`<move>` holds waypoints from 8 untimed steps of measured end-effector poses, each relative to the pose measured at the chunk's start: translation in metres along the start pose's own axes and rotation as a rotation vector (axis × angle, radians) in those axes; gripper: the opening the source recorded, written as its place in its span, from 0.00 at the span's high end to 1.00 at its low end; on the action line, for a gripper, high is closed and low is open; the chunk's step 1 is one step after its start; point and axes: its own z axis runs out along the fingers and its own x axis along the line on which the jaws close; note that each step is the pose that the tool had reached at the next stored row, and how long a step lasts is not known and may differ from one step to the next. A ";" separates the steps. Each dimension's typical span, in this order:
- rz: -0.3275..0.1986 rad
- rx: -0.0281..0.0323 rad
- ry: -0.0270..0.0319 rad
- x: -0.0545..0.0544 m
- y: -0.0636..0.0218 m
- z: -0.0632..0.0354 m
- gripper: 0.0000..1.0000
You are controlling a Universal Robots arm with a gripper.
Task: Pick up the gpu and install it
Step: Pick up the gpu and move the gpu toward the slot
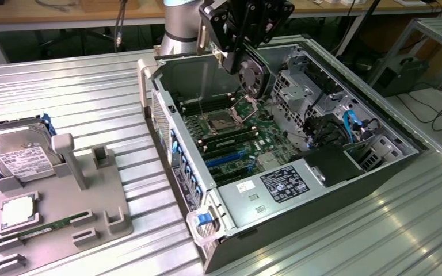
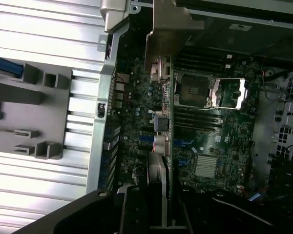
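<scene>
The gpu [image 1: 253, 76], a card with a black round fan on its face, hangs over the open computer case [image 1: 374, 150], above the motherboard [image 1: 240, 135]. My gripper [image 1: 235, 53] is shut on the card's upper edge. In the wrist view the gpu [image 2: 169, 122] is edge-on, a thin green line with its metal end bracket [image 2: 172, 29] at the far end. There it runs across the motherboard [image 2: 219, 141] beside the CPU socket [image 2: 195, 90]. The gripper [image 2: 158, 212] grips it near the camera. The card is above the board, not seated in the blue slots [image 1: 225, 158].
A grey holder tray [image 1: 90, 195] lies at the exterior view's left on the ribbed metal table. It holds a silver hard drive [image 1: 18, 152], a CPU [image 1: 18, 210] and a RAM stick [image 1: 52, 226]. Drive cages and cables [image 1: 336, 123] fill the case's right side.
</scene>
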 end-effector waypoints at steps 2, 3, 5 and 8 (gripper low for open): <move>0.001 0.0000 -0.0001 -0.002 -0.0003 0.0004 0.72; 0.001 0.0002 0.0000 -0.002 -0.0003 0.0004 0.72; 0.001 0.0001 0.0000 -0.004 -0.0005 0.0005 0.72; 0.001 0.0002 0.0000 -0.006 -0.0008 0.0005 0.72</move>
